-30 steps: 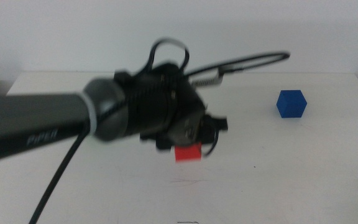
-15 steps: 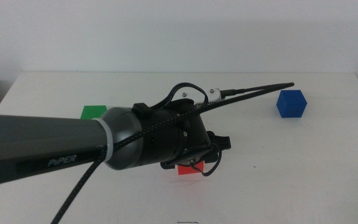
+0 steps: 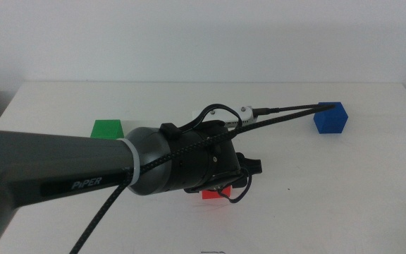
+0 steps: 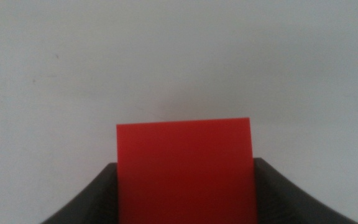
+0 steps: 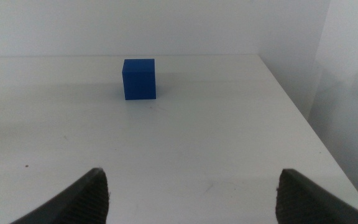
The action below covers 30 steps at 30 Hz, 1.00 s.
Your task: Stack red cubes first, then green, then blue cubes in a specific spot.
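Note:
The red cube (image 4: pixel 185 155) fills the gap between my left gripper's (image 4: pixel 185 177) dark jaws, which are shut on its two sides. In the middle view only a sliver of the red cube (image 3: pixel 215 195) shows under the left arm's wrist, low over the front middle of the white table (image 3: pixel 316 197). The green cube (image 3: pixel 108 129) sits at the left, behind the arm. The blue cube (image 3: pixel 330 118) stands at the back right. My right gripper (image 5: pixel 194 190) is open, well above the table, with the blue cube (image 5: pixel 138 79) well ahead of it.
The left arm's cable (image 3: pixel 280 111) loops out toward the blue cube. In the right wrist view the table's side edge (image 5: pixel 303 112) runs far to the right of the blue cube.
The left arm has come down and forward with the red cube, which now sits lower in the picture. The green cube, hidden a second ago, shows behind the arm.

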{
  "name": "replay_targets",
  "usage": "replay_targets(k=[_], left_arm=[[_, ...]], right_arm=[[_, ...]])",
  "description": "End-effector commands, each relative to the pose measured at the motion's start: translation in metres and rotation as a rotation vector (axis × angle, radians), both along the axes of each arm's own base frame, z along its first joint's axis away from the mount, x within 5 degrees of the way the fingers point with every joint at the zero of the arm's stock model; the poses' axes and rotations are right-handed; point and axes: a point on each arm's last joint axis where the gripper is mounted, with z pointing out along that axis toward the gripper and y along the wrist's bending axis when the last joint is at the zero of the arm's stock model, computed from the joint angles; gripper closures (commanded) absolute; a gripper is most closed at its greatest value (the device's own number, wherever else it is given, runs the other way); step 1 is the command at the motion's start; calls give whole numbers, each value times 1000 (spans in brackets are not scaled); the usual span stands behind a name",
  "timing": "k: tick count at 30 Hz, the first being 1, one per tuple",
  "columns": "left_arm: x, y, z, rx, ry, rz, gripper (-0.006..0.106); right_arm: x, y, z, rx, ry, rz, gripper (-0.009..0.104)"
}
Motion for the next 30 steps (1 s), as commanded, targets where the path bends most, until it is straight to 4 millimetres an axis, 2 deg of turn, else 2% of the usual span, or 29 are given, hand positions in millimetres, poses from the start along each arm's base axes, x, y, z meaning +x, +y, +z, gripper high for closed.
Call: replay_targets(k=[1,12,17,30], left_arm=[[0,-1,26,-51,-57,-10,102],[1,-1,11,5,-22,6,102],[1,-3,11,5,-28,-41,102],[0,-5,11,-24,-15,-34,100]], right_arm=[[-1,0,16,-24,-117,-5,1],[-1,0,16,-24,-117,-5,1],[-1,0,16,-24,-117,-5,1],[-1,0,16,-24,-117,-5,1]])
